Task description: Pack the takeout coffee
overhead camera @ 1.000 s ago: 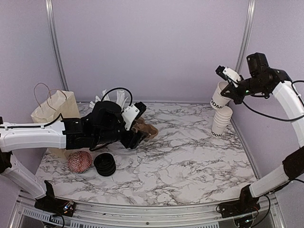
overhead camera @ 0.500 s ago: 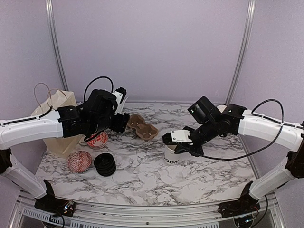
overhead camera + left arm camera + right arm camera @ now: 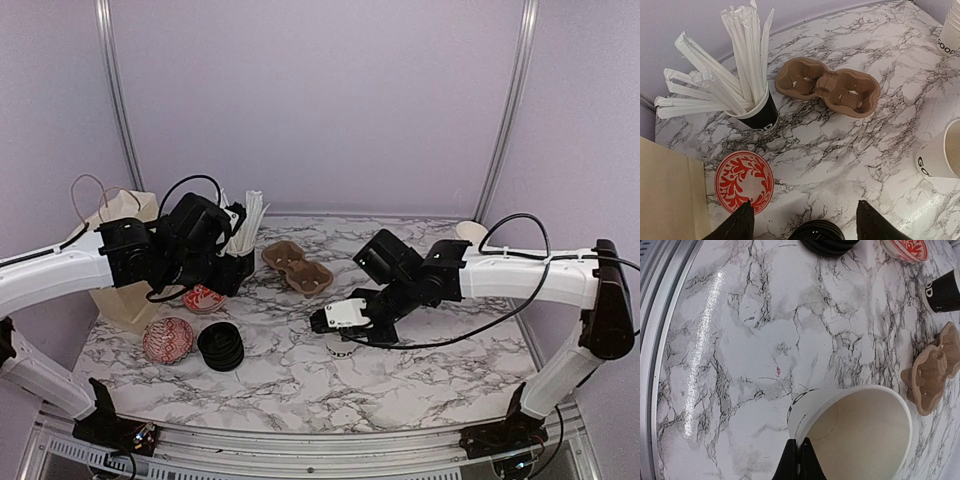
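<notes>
Right claw (image 3: 799, 460), pinched on the rim of a paper cup (image 3: 855, 430), has carried it from the stack (image 3: 952, 35) down near the cardboard carrier (image 3: 827, 86); left claw (image 3: 804, 225) backed off, open; lidding probably next.

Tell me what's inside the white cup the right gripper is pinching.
Nothing: the white cup shows a bare pale interior, no lid. The right gripper covers a sliver of its rim.

The carrier (image 3: 827, 87) lies between the straw cup (image 3: 759, 114) and the paper cup (image 3: 939, 155).
</notes>
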Motion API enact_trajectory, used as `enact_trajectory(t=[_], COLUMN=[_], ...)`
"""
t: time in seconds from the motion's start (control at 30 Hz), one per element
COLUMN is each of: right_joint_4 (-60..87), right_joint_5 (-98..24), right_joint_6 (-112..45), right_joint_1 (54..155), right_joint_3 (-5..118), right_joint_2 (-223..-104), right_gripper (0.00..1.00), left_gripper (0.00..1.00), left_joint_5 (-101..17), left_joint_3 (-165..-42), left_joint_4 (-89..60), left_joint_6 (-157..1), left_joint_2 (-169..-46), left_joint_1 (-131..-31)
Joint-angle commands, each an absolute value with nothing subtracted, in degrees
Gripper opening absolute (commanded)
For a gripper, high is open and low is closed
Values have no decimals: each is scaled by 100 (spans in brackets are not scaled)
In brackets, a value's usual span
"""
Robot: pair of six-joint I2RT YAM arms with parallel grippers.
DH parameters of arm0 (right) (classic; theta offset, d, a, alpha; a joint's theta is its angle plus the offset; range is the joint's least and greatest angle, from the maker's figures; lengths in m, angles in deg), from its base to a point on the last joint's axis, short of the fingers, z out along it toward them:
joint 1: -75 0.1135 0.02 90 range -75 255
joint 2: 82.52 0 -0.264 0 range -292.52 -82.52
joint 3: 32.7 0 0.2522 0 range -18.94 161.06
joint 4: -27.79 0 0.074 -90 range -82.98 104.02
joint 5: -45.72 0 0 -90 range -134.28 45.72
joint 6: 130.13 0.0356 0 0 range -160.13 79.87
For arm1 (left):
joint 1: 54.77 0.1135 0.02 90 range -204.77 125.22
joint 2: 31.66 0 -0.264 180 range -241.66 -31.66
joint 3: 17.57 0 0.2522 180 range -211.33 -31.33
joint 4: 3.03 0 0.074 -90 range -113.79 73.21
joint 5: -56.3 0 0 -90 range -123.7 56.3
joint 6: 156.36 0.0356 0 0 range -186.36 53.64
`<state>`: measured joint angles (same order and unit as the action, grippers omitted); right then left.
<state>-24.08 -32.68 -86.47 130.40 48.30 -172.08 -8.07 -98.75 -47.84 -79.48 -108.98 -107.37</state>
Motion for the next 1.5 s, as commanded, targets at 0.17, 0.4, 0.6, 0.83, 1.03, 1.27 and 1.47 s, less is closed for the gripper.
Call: enact_trajectory(t=[0.17,0.4,0.6,0.83,1.03,1.27,1.47], right_joint_4=[-2241,-2539,-2825,-2169,-1022,-722,-718], right_joint_5=[-3015,-2972,-2677,-1883,-1724,-1646,-1470], right_joint_6=[-8567,-8575,-8522,-8147,-7750,-7762,-7813], right_joint_1=[13147,13238,13153,11793,11143,10933,10935], right_joint_3=[5222,5521,5539,4717,3806,3449,3354], right_joint_2=[-17529,-17659,-16859,-16212,-15995,-15964,-16024], right_gripper=[2,23,40,40,39,38,38], left_gripper=[65,59,59,56,47,39,33], left_joint_5=[-1614,-1759,-2112,-2427,-2306,-1943,-1963], left_joint_3=[-9654,-9328,-9333,-9281,-9409,-9534,-9588], left_joint_4=[-5885,-6102,-6414,-6566,-6630,-6655,-6654], left_joint_6=[-8166,-8170,-8278,-8588,-8633,-8827,-8894], left_joint_2=[-10512,-10516,-10764,-11081,-11510,-12000,-12190], left_joint_1=[-10887,-11143,-11394,-11480,-11474,-11463,-11463])
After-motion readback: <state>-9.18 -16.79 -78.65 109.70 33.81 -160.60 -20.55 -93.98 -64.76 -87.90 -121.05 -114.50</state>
